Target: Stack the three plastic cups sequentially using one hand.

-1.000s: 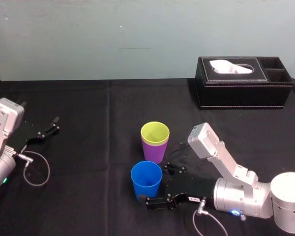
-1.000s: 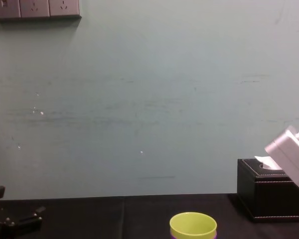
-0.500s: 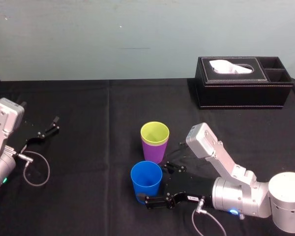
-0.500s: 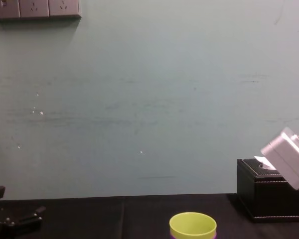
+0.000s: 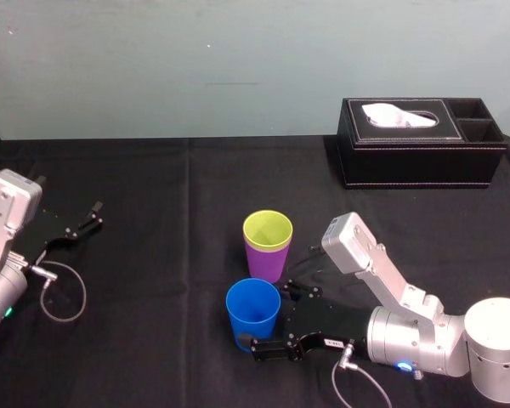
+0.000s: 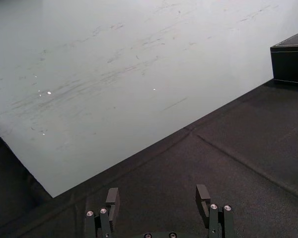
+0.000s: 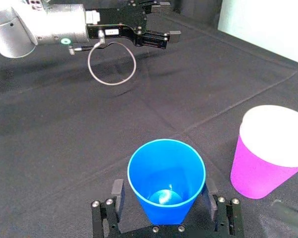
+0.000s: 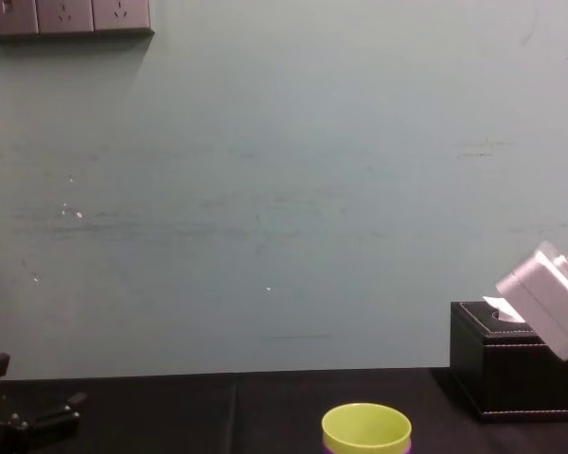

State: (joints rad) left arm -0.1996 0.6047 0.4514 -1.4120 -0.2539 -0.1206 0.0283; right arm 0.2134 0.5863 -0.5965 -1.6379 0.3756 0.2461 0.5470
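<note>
Black cloth covers the table (image 5: 153, 170) before a pale green wall. Reference object: the purple cup (image 5: 262, 260), upright at mid-table, with the yellow-green cup (image 5: 268, 228) nested inside it, rim standing proud. The blue cup (image 5: 253, 313) stands upright just beside the purple cup on the robot's side, apart from it, mouth up. The right gripper (image 5: 267, 318) lies low and level at the blue cup, one finger on either side of its lower wall. Its jaws are spread with a gap each side, so nothing is gripped. The left gripper (image 5: 83, 221), spread and empty, rests well to the robot's left of the purple cup. Judgement: the jaws cross the blue cup's upright axis squarely. Closing comes next, then a lift clear of the yellow-green rim. The right arm is plainly the nearer.
</note>
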